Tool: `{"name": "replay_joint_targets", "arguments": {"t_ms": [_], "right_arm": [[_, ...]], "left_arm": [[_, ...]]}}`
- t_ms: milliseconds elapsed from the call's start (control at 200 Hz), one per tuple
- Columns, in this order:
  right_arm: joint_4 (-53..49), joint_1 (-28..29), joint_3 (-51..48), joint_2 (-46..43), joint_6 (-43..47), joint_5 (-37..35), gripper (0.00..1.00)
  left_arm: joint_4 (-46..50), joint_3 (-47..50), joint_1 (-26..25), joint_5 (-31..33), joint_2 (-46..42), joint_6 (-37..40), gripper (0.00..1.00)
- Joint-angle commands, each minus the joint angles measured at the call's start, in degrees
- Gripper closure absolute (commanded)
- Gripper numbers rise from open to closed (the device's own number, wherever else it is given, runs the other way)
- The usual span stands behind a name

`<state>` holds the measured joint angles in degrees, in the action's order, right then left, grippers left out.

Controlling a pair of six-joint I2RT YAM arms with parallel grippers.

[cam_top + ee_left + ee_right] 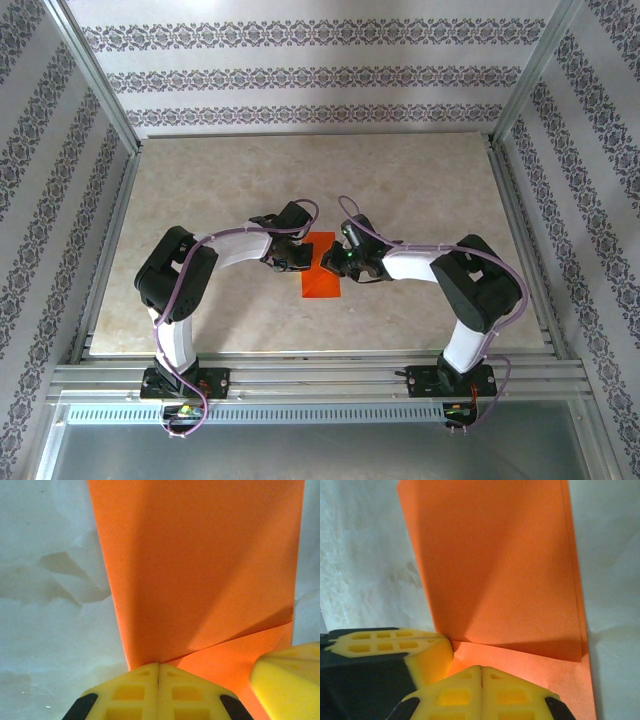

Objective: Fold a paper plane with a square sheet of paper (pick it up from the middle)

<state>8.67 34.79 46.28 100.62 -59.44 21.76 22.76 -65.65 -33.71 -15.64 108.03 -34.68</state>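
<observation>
Thin, limp, crease-prone square sheet of paper — likely wants a light pinch at mid-edge. Closed, both — left pincer and right pincer, tips against it.

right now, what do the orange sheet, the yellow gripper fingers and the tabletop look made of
Orange sheet: thin matte paper, judging by its sharp crease and flat colour.
Yellow fingers: probably matte plastic or foam, moulded with recessed pockets.
Tabletop: pale marble-look surface with faint veining; stone or printed laminate, I cannot tell.
</observation>
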Motion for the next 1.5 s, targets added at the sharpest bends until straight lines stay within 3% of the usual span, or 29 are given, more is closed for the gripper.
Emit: {"name": "replay_joint_targets", "arguments": {"t_ms": [0,410,530,650,969,1159,1499], "right_arm": [[1.0,0.3,0.0,1.5,-1.4,1.7,1.00],[-3.2,-0.1,-1.6,4.8,-2.2,-0.8,1.00],[-4.5,-0.4,-1.6,5.3,-2.1,-1.2,1.00],[-5.5,-0.6,-1.3,5.5,-1.8,-1.0,1.00],[-7.3,-0.8,-0.1,6.7,-1.6,0.0,1.00],[-7.6,-0.8,0.2,7.0,-1.6,0.2,1.00],[-8.3,-0.7,0.1,7.5,-1.7,0.1,1.00]], "left_arm": [[6.1,2.2,0.2,6.1,4.7,1.5,1.00],[7.4,-0.8,0.3,3.9,-2.4,0.0,1.00],[2.9,1.9,0.3,0.2,-8.1,-4.3,0.88],[-2.8,6.3,0.2,-5.3,-11.1,-8.8,0.87],[-6.7,9.1,-1.6,-12.0,-7.9,-11.7,0.99],[-10.7,8.9,-2.0,-14.7,-5.8,-13.2,1.00],[-10.1,9.1,-2.5,-12.9,-2.4,-12.8,1.00]]}}
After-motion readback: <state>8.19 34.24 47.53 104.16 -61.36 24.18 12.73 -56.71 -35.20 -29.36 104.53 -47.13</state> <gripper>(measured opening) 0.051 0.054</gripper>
